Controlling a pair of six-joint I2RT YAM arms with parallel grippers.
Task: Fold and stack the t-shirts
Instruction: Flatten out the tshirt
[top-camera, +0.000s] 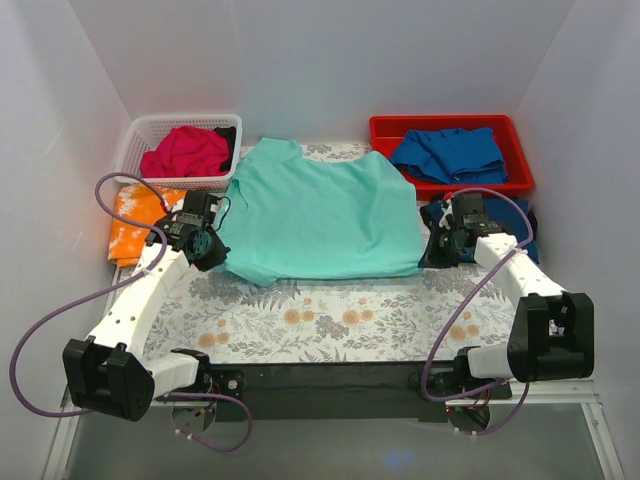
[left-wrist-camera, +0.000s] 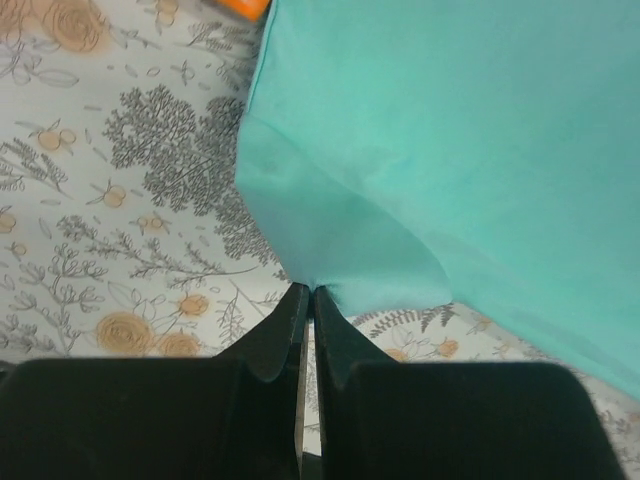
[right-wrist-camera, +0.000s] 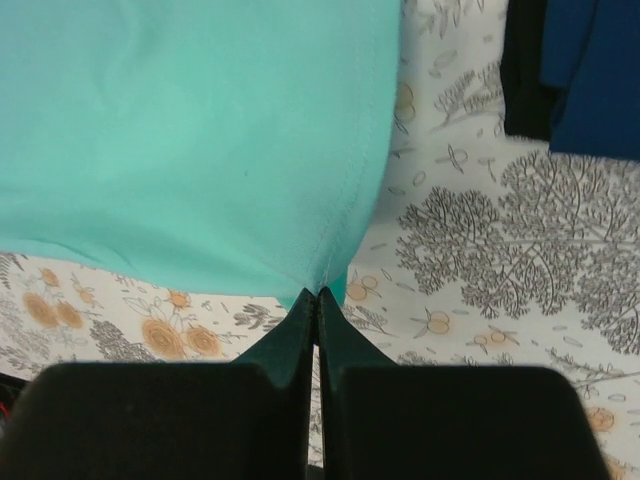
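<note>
A mint-teal t-shirt (top-camera: 320, 215) lies spread across the far half of the flowered sheet (top-camera: 330, 320), its near hem lifted at both corners. My left gripper (top-camera: 210, 250) is shut on its near-left corner; in the left wrist view the teal cloth (left-wrist-camera: 420, 150) runs into the pinched tips of that gripper (left-wrist-camera: 312, 290). My right gripper (top-camera: 438, 248) is shut on the near-right corner; in the right wrist view the teal hem (right-wrist-camera: 200, 140) meets the closed tips of this gripper (right-wrist-camera: 318, 292). Other t-shirts lie around: magenta-pink (top-camera: 185, 152), royal blue (top-camera: 450, 152), orange mottled (top-camera: 135, 225).
A white mesh basket (top-camera: 150, 128) at the back left holds the pink shirt. The blue shirt sits in a red bin (top-camera: 520, 165) at the back right. Dark blue cloth (right-wrist-camera: 590, 70) lies right of my right gripper. White walls enclose the table on three sides.
</note>
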